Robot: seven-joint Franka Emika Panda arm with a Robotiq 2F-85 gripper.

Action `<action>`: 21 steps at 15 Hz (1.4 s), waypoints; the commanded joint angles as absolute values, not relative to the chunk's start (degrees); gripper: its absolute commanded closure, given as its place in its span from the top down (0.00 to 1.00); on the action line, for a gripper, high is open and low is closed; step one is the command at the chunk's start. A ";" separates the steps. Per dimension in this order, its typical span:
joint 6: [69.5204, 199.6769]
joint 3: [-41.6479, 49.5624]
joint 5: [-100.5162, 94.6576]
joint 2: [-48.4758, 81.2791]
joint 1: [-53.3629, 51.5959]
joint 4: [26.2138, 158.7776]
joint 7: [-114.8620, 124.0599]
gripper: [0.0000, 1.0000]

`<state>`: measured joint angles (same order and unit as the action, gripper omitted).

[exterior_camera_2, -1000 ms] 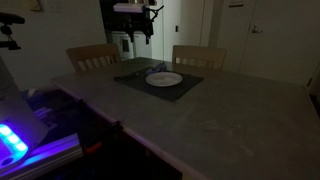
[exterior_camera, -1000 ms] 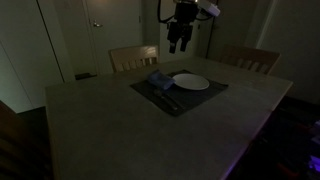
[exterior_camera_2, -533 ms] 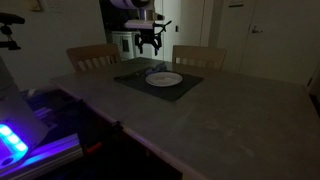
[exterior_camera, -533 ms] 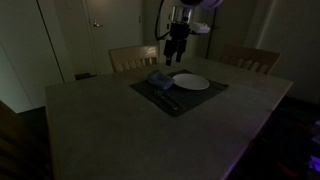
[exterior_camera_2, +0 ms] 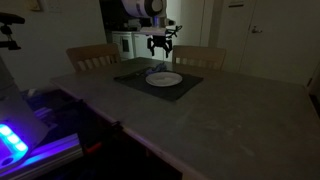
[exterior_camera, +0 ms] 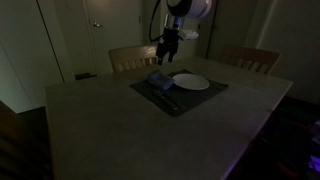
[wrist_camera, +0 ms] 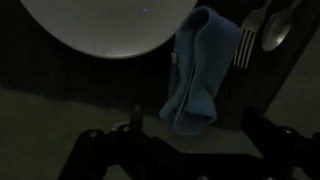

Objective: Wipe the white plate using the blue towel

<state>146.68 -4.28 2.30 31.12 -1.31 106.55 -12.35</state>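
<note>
Exterior view: my gripper (exterior_camera: 164, 58) hangs above the towel (exterior_camera: 158, 80), apart from it; the towel lies beside the plate (exterior_camera: 190, 82).
Exterior view: gripper (exterior_camera_2: 159, 48) above the plate (exterior_camera_2: 165, 78); finger state unreadable here.
Wrist view: my fingers (wrist_camera: 100, 150) are spread, empty; folded towel (wrist_camera: 200, 70) just beside the plate (wrist_camera: 105, 25) rim.
Progress: nothing done, I judge. Left: descend, pinch towel, wipe plate.

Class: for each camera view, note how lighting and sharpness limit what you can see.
Both exterior views: dim, grainy; the white plate is the brightest thing on the table, the gripper is a dark silhouette. In an exterior view, a blue-violet glow flares in the corner. Wrist view: murky; blue towel soft-edged, fingers nearly black.
</note>
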 commanded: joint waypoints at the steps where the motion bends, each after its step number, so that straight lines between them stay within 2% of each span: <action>1: 145.11 -7.08 4.10 37.97 1.32 99.74 -15.52 1.00; 11: 142.04 -8.90 4.33 45.45 3.57 92.70 -15.40 1.00; 12: 141.68 -9.10 4.43 45.44 3.67 92.67 -15.47 0.94; 13: 141.05 -9.31 4.56 45.30 3.77 92.60 -15.61 0.74; 15: 139.93 -9.49 4.60 44.98 3.81 92.53 -15.69 0.69; 21: 136.42 -9.52 4.48 44.78 3.68 91.85 -16.31 0.25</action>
